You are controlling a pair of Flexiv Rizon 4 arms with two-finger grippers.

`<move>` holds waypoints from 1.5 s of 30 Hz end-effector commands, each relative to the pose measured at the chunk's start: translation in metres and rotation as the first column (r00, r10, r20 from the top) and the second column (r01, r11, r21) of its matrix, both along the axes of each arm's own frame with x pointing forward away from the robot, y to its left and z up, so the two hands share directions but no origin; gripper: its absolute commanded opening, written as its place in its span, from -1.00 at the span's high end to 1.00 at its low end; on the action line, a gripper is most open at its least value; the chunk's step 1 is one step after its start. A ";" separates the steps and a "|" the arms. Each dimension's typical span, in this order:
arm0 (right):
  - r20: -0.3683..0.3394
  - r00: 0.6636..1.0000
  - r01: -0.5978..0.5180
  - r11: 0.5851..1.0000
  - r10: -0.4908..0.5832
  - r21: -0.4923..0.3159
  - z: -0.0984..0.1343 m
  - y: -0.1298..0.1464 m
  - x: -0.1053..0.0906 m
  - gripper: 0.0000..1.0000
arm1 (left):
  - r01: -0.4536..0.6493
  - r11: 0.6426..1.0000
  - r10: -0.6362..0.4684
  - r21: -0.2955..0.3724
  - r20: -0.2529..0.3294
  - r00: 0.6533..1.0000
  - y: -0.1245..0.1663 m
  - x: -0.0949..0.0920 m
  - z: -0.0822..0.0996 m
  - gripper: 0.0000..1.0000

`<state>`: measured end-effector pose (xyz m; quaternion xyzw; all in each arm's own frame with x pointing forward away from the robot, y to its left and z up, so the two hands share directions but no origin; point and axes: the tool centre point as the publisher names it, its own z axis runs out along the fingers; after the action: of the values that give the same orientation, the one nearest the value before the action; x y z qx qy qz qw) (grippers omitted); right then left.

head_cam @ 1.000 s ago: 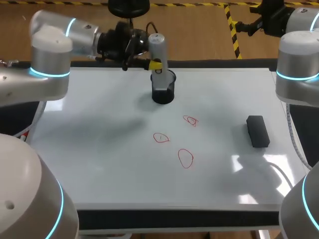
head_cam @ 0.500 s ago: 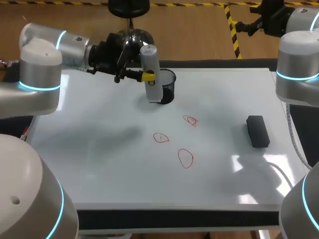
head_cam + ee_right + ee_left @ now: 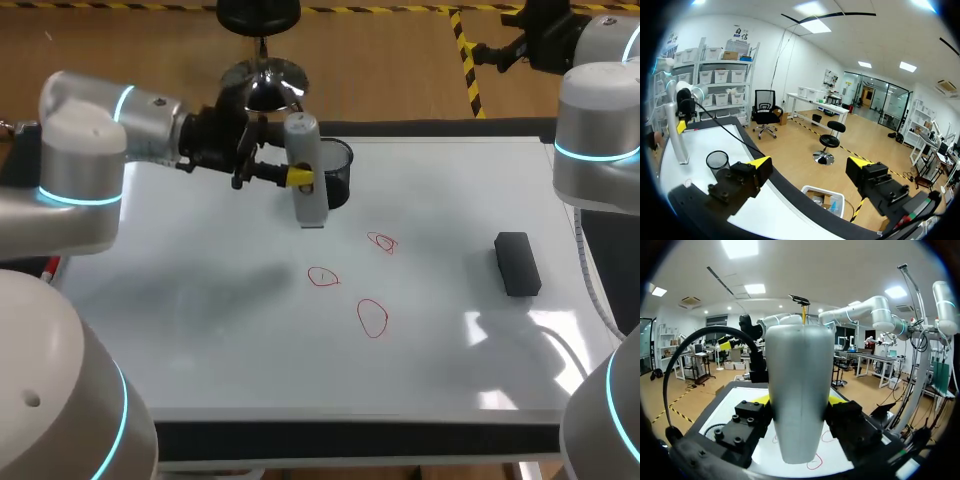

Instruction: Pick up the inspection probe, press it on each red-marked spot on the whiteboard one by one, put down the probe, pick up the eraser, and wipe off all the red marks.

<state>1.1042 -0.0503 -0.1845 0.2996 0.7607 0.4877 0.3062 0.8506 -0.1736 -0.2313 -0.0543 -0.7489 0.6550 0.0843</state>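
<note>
My left gripper (image 3: 300, 178) is shut on the grey inspection probe (image 3: 306, 170), holding it upright just above the whiteboard (image 3: 200, 300), in front of the black mesh cup (image 3: 338, 172). In the left wrist view the probe (image 3: 800, 390) fills the space between the fingers of that gripper (image 3: 800, 401). Three red marks lie near the board's middle (image 3: 382, 242), (image 3: 323, 277), (image 3: 372, 318). The black eraser (image 3: 517, 264) rests at the board's right side. My right gripper (image 3: 809, 165) stands open and empty, high beyond the table's far right corner (image 3: 535, 35).
From the right wrist the mesh cup (image 3: 717, 161) and the probe (image 3: 681, 137) show on the far part of the board. The whiteboard's left half and front strip are bare.
The left gripper has lifted the probe out of the mesh cup and carried it to the cup's near side, lower over the board. The right arm has stayed still.
</note>
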 end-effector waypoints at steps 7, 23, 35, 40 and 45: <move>0.000 1.000 0.000 1.000 0.000 0.000 0.000 0.000 0.000 -1.00 | 0.000 1.000 0.000 0.001 -0.001 1.000 -0.010 -0.012 -0.013 1.00; 0.000 1.000 0.000 1.000 0.000 0.000 0.000 0.000 0.000 -1.00 | 0.027 0.999 -0.027 0.035 0.022 0.999 -0.022 -0.024 -0.033 1.00; 0.000 1.000 0.000 1.000 0.000 0.000 0.000 0.000 0.000 -1.00 | 0.027 0.999 -0.027 0.031 0.016 1.000 -0.029 -0.039 -0.053 1.00; 0.000 1.000 0.000 1.000 0.000 0.000 0.000 0.000 0.000 -1.00 | 0.023 0.999 -0.023 0.039 0.013 1.000 -0.029 -0.043 -0.059 1.00; 0.000 1.000 0.000 1.000 0.000 0.000 0.000 0.000 0.000 -1.00 | 0.020 0.999 -0.020 0.037 0.009 1.000 -0.027 -0.045 -0.064 1.00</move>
<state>1.1042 -0.0503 -0.1845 0.2996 0.7607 0.4877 0.3062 0.8084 -0.2002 -0.2934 -0.0646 -0.7624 0.6373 0.0918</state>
